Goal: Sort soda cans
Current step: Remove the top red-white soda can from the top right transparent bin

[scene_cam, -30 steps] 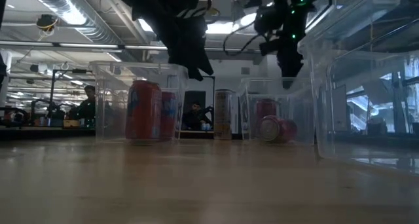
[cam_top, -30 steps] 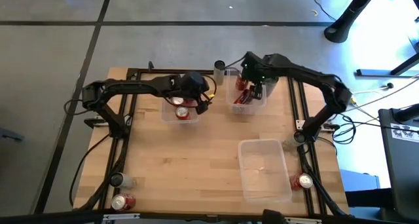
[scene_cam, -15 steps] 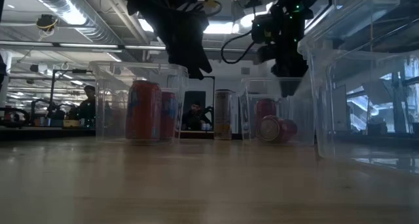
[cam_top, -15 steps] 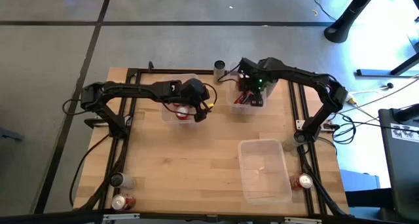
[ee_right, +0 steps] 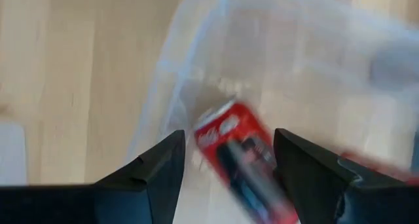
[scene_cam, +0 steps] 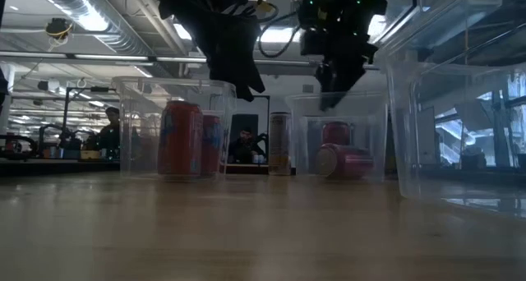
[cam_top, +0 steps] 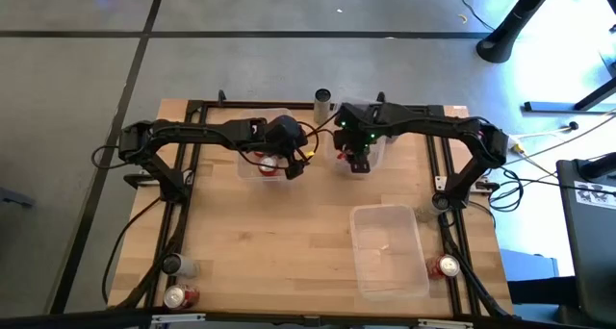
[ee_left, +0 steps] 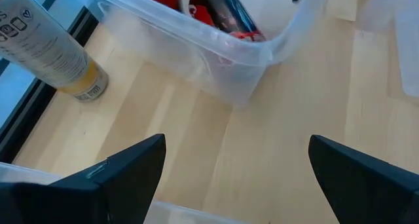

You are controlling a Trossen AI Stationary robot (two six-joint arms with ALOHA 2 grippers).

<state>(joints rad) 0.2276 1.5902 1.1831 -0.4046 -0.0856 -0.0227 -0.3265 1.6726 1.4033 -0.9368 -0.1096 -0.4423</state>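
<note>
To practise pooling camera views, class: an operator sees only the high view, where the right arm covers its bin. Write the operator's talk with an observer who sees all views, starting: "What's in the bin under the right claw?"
Observer: In the low view, a red can lies on its side on the floor of the bin, with a second red can upright behind it.
Operator: Is the right claw holding anything?
Observer: No. The right claw hangs clear above both cans, fingers apart and empty.
Operator: And the left claw?
Observer: Its wrist view shows the left claw open, with nothing between the fingers.
</note>
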